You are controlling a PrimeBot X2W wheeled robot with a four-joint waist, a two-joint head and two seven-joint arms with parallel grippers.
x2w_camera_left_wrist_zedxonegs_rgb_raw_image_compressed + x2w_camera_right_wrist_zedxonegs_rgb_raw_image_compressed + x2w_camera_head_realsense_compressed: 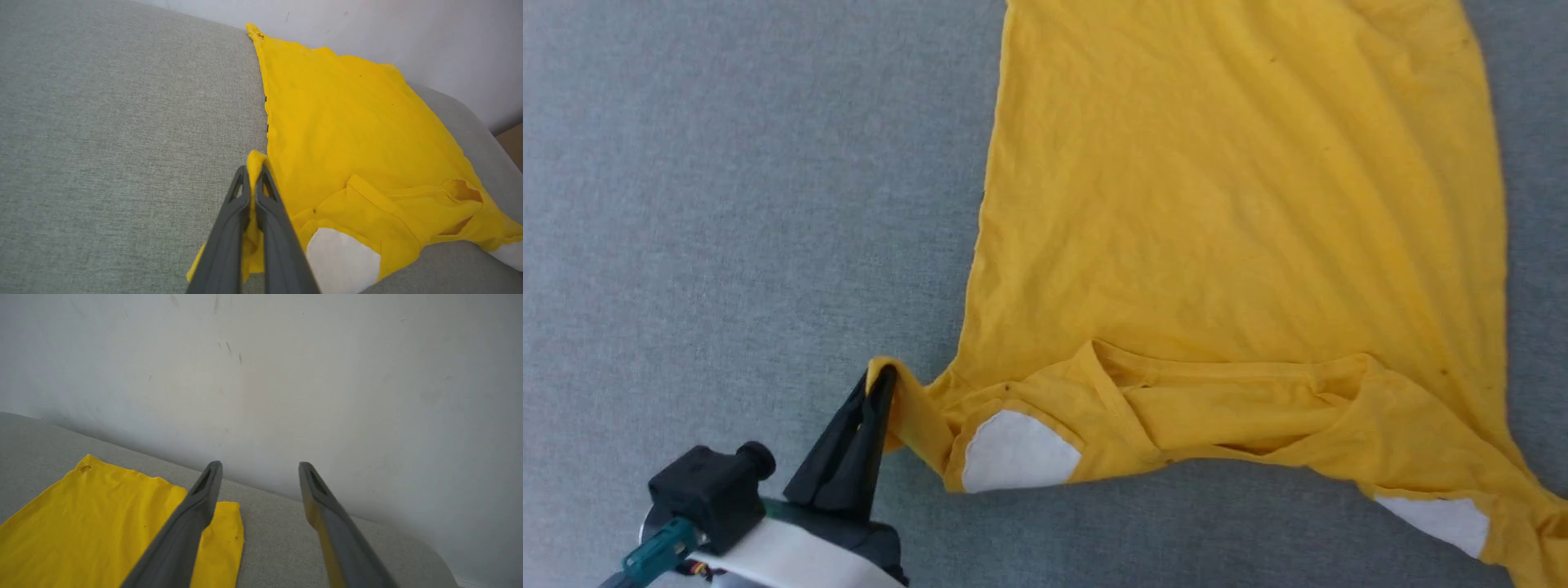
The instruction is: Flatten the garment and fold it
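Left gripper point(880, 384) pinches the shirt point(1217, 204) by a sleeve tip; right gripper point(259, 469) is spread wide and empty, near the far hem corner. Shirt lies on the grey woven cushion point(727, 204): thin creased yellow jersey, collar end bunched, white patches point(1017, 449) showing. I'd drag the sleeve outward, low and slow, to flatten that bunch.

The left gripper point(880, 384) has two long, tapering black fingers on a white wrist point(792, 559), beside a boxy black camera point(709, 488) and a teal cable plug point(658, 551). The right gripper point(260, 471) has dark grey fingers with rounded tips.
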